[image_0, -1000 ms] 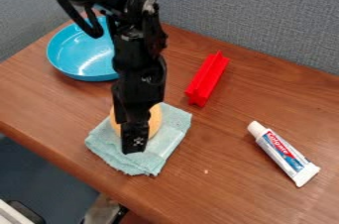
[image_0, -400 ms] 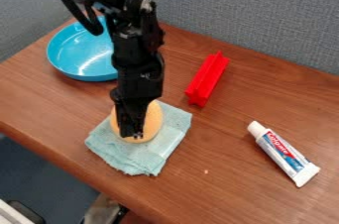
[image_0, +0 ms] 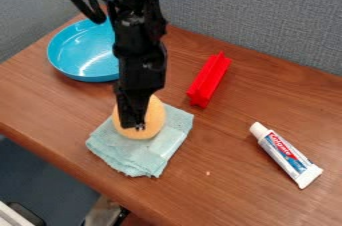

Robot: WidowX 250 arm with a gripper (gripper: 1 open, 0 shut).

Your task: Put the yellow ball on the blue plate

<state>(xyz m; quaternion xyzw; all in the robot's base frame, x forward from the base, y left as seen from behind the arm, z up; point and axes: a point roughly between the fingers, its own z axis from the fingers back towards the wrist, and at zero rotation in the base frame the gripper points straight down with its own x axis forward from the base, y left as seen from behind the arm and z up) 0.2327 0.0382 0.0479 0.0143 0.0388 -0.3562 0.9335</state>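
Observation:
The yellow ball (image_0: pixel 150 121) is a small orange-yellow egg shape just lifting off a pale teal folded cloth (image_0: pixel 142 142) near the table's front edge. My gripper (image_0: pixel 134 118) points straight down over the ball, its black fingers closed around the ball's left side, so most of that side is hidden. The blue plate (image_0: pixel 83 52) is a round sky-blue dish at the back left of the table, empty, a short way behind and left of my arm.
A red block (image_0: pixel 209 78) lies on the wooden table (image_0: pixel 267 90) right of the arm. A white toothpaste tube (image_0: pixel 286 154) lies near the right front. The table's front edge runs just below the cloth.
The fingers, open around the ball a second ago, have closed on it. The arm has stayed over the cloth, barely shifting.

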